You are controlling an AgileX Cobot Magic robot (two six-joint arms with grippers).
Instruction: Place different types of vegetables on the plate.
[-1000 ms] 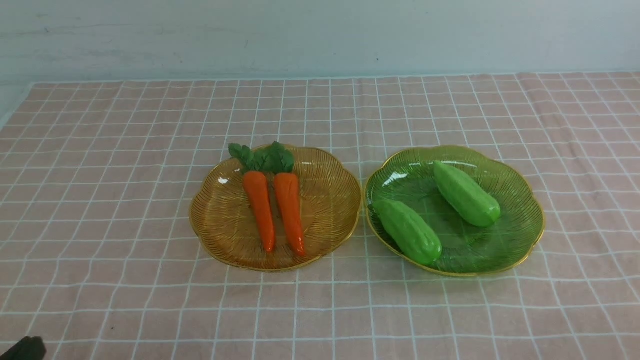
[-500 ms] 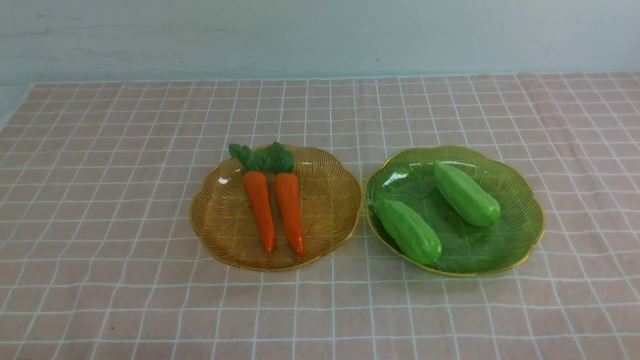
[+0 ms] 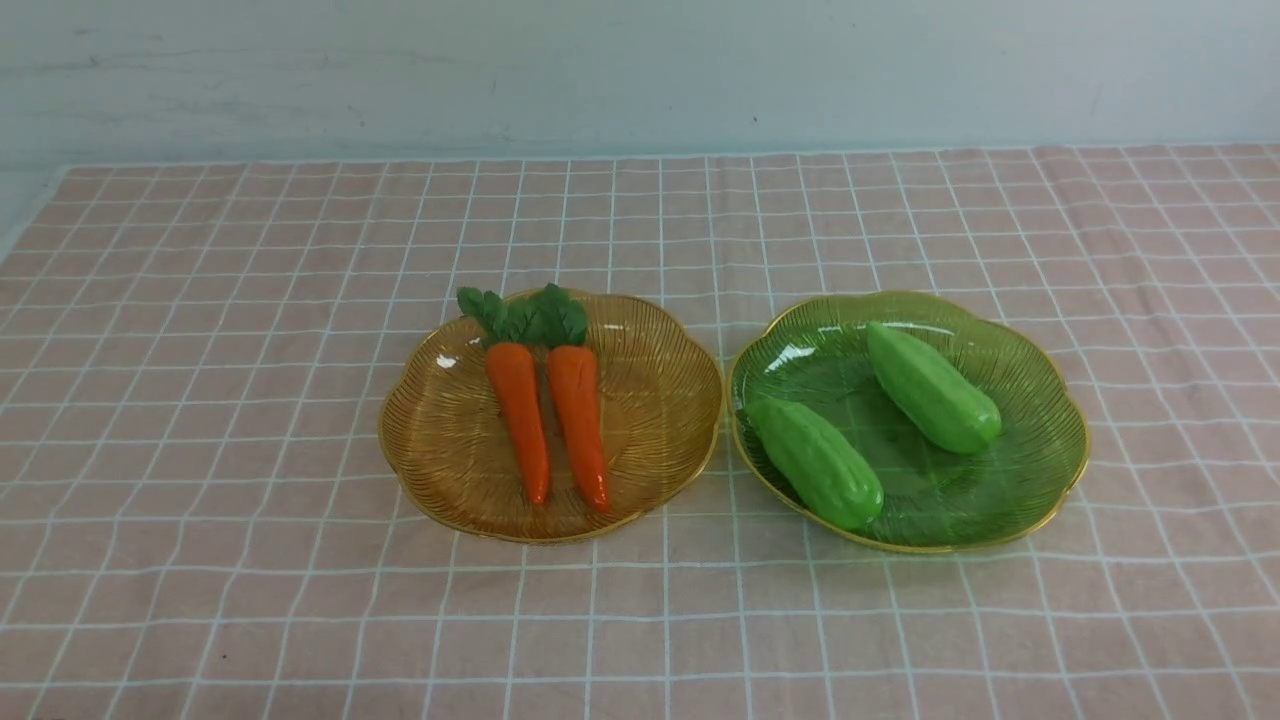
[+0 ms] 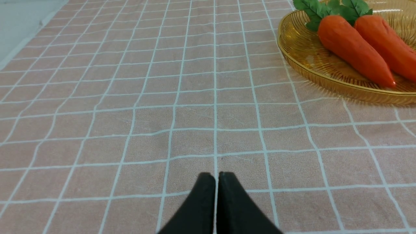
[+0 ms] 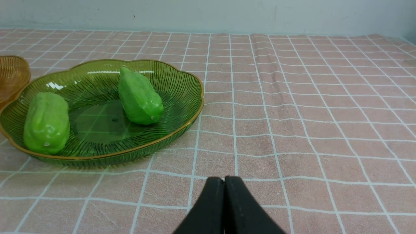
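Observation:
Two orange carrots (image 3: 548, 420) with green leafy tops lie side by side on an amber plate (image 3: 440, 450) left of centre. Two light-green gourds, one nearer (image 3: 818, 462) and one farther (image 3: 932, 388), lie on a green plate (image 3: 1040, 460) to its right. Neither gripper shows in the front view. In the left wrist view my left gripper (image 4: 217, 175) is shut and empty over bare cloth, with the carrots (image 4: 354, 48) and the amber plate (image 4: 305, 61) off to one side. My right gripper (image 5: 224, 179) is shut and empty too, near the green plate (image 5: 182, 84) and its gourds (image 5: 139, 96).
A pink cloth with a white grid (image 3: 640, 620) covers the table. A pale wall (image 3: 640, 70) runs along the far edge. The cloth's left border and the bare tabletop (image 4: 19, 29) show in the left wrist view.
A dark piece of the left arm showed at the front view's lower left corner one second ago and has left that view. The vegetables and plates have not moved.

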